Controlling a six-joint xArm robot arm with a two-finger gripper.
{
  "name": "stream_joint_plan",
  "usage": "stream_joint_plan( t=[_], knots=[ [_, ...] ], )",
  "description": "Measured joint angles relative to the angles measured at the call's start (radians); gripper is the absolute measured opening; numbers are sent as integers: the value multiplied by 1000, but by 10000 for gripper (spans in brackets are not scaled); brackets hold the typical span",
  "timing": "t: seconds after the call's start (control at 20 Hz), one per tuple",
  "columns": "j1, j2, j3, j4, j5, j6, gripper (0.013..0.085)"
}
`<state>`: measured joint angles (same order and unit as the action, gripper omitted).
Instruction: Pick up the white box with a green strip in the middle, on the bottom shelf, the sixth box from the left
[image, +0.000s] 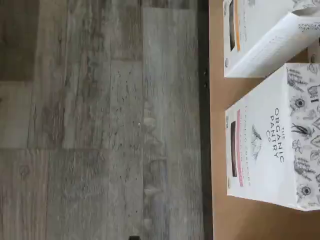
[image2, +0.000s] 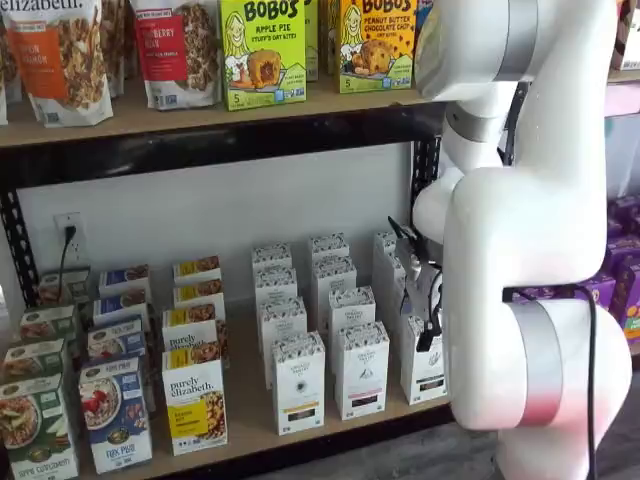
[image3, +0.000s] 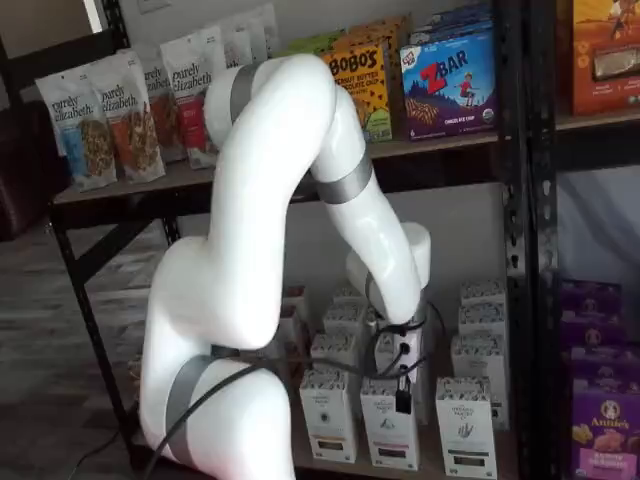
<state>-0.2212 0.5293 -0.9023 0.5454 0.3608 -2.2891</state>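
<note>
The white box (image2: 425, 370) with the dark greenish strip stands upright at the front right of the bottom shelf (image2: 250, 420), heading the rightmost column of white cartons. My gripper (image2: 425, 338) hangs just in front of its upper face, a cable beside it. It shows again, small and dark, below the wrist (image3: 403, 398). No box is between the fingers, and they stand open. The wrist view shows the shelf's tan board (image: 220, 125), but not the dark-strip box.
Beside the target stand a pink-strip carton (image2: 360, 370) (image: 270, 150) and an orange-strip carton (image2: 298, 385) (image: 260, 35), with more white cartons behind. Granola boxes (image2: 195, 405) fill the shelf's left. Purple boxes (image3: 600, 430) sit in the rack to the right. Grey plank floor (image: 100, 125) lies before the black rail (image: 204, 100).
</note>
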Motion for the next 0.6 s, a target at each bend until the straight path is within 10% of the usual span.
stream_joint_plan(
  t=[0.2, 0.6],
  knots=[
    [-3, 41, -75, -174, 99, 164, 850],
    [15, 85, -111, -78, 37, 91, 850]
  ],
)
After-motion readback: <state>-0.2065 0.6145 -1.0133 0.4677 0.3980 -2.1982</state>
